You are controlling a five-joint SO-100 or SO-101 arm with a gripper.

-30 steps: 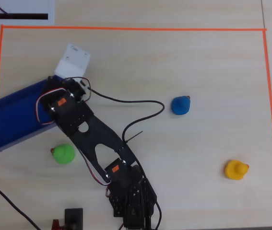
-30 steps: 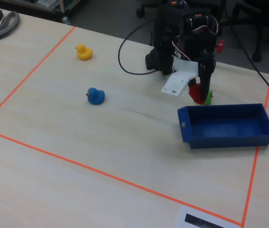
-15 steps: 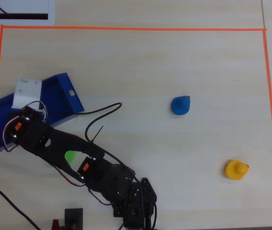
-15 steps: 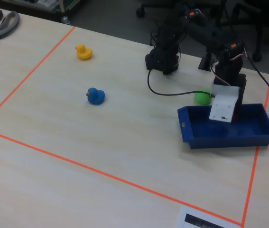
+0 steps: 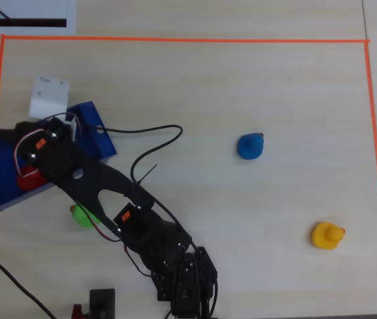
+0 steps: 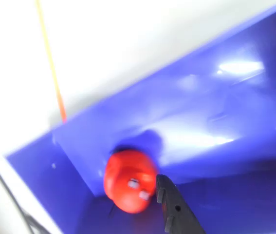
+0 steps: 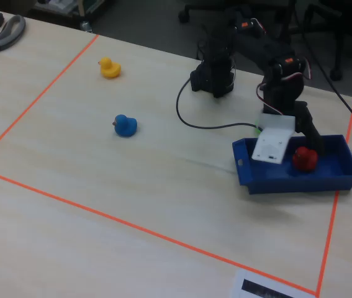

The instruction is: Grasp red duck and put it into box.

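Red duck [image 6: 129, 181]: glossy, round, resting inside the box [image 7: 324, 177] against a long wall. Box: blue, low-walled, rectangular, on the worktop.

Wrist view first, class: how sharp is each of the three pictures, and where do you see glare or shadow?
Wrist view: soft and smeared, with white glare patches on the box floor and a dark shadow behind the red duck. Overhead view: reasonably sharp, evenly lit, the arm hiding part of the duck. Fixed view: clear, soft light, faint shadows beside the blue duck.
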